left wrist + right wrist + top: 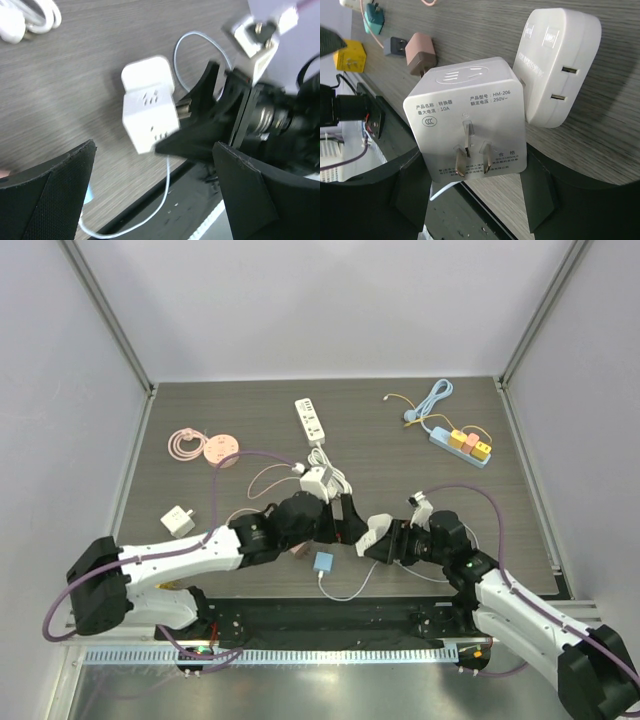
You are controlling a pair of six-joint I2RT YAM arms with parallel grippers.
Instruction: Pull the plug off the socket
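Two white pieces are together above the front middle of the table (400, 415). One is a white converter cube (470, 125) with three metal prongs and printed ratings on the face turned to the right wrist camera. The other is a white two-slot block (560, 65), held up off the table with the cube, against its side. The two are still joined.

The right gripper (475, 181) is clamped on the cube, one black finger against each side, and holds it slightly tilted above the table. From the left wrist view the same cube (150, 117) shows slotted faces, with the rounded block (147, 75) against its far end. The left gripper (152, 167) is spread wide and grasps nothing. Its fingers (55, 192) stand well to either side of the cube without touching it. From above, the left gripper (340, 522) faces the right gripper (372, 538) at close range.

A light-blue plug (322, 562) with a thin white cable lies just in front of them. A white charger (314, 480) with a bundled cord rests behind. Farther back is a white power strip (312, 420). At the left are a pink round socket (220, 452) and a small white charger cube (178, 520). At the back right is a blue power strip (460, 445) carrying yellow and orange plugs.
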